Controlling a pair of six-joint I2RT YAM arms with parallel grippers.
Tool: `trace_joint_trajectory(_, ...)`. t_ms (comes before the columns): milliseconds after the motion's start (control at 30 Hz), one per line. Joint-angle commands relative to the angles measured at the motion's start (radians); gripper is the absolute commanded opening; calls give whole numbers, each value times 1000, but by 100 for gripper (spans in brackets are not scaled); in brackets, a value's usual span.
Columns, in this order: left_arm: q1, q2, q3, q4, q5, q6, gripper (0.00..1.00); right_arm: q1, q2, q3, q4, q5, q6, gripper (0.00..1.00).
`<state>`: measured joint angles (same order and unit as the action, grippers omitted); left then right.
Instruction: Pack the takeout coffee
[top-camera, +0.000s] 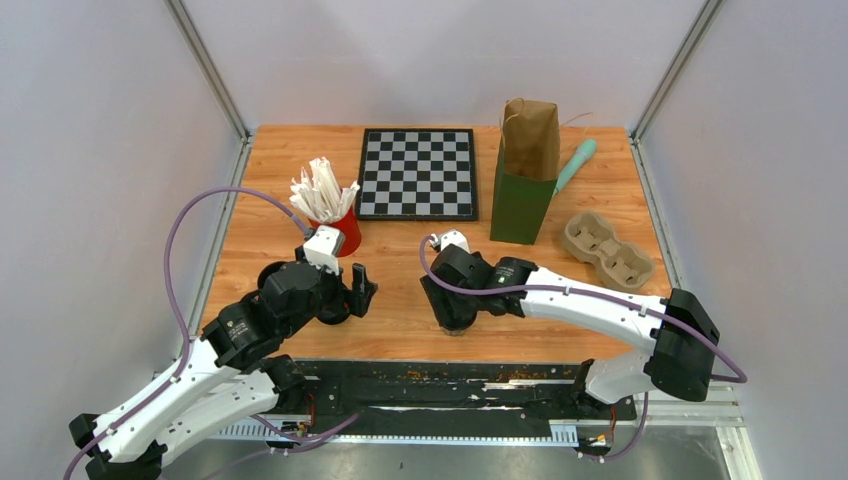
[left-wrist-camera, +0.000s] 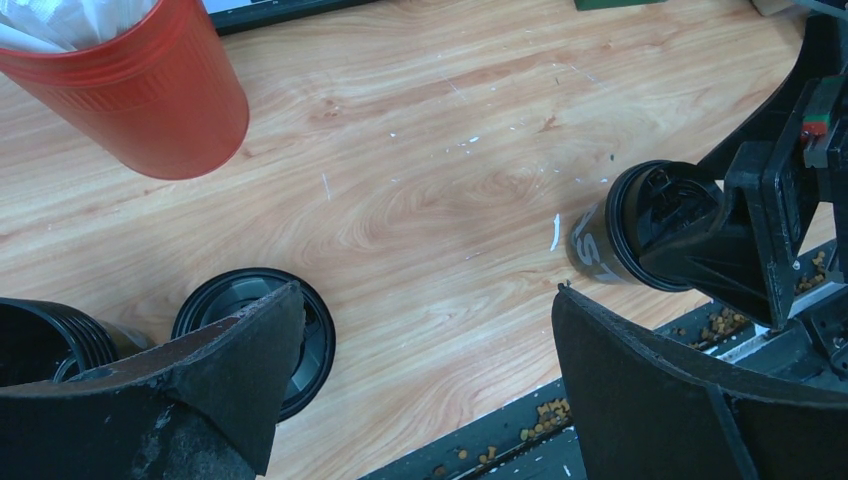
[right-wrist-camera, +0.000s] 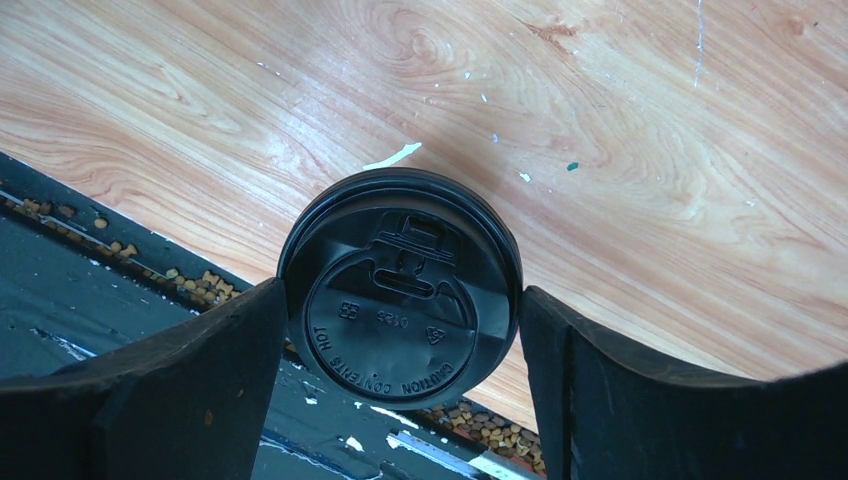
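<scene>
Right gripper (right-wrist-camera: 402, 293) straddles the upright cup (right-wrist-camera: 400, 320), dead centre between its fingers (right-wrist-camera: 180, 400), both at the rim, grip I can't call; left gripper (left-wrist-camera: 428, 295) wide open.

A coffee cup (right-wrist-camera: 400, 290) stands upright at the edge of the wooden surface (right-wrist-camera: 620, 130), seen from straight above. Its round black lid faces up, with a raised sip tab and the embossed words CAUTION CONTENTS HOT. Two dark fingers (right-wrist-camera: 170, 390) flank it, one on each side. Each inner edge meets the lid's rim with no gap showing, though whether they press on it cannot be told. Small white flecks mark the wood. At the lower left a dark rail (right-wrist-camera: 70, 290) borders the surface, with brown crumbs (right-wrist-camera: 195, 285) along it.
</scene>
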<state>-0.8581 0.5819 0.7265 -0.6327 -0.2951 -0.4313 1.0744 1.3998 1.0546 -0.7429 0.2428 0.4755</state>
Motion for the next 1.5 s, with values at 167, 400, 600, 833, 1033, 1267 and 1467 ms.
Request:
trace_joint_trajectory(167, -2, -6, 8, 19, -23, 17, 100, 33, 36, -11, -11, 39, 24, 76)
trace_joint_trajectory(400, -1, -14, 8, 16, -30, 15, 100, 32, 24, 3, -15, 47, 27, 73)
trace_joint_trajectory(600, -2, -9, 5, 15, -30, 13, 100, -36, 12, 21, -39, 48, 9, 72)
trace_joint_trajectory(833, -2, -17, 4, 16, -26, 10, 100, -155, -70, -25, -85, 37, -4, 73)
trace_joint_trajectory(1033, -2, -20, 1, 20, -6, 10, 100, -354, -176, -93, -144, 11, -15, 73)
trace_joint_trajectory(1267, -2, -16, -2, 27, 29, 11, 100, -613, -245, -141, -157, 6, -55, 73)
trace_joint_trajectory(1467, -2, -13, 1, 25, 53, 12, 100, -791, -272, -167, -158, 5, -99, 74)
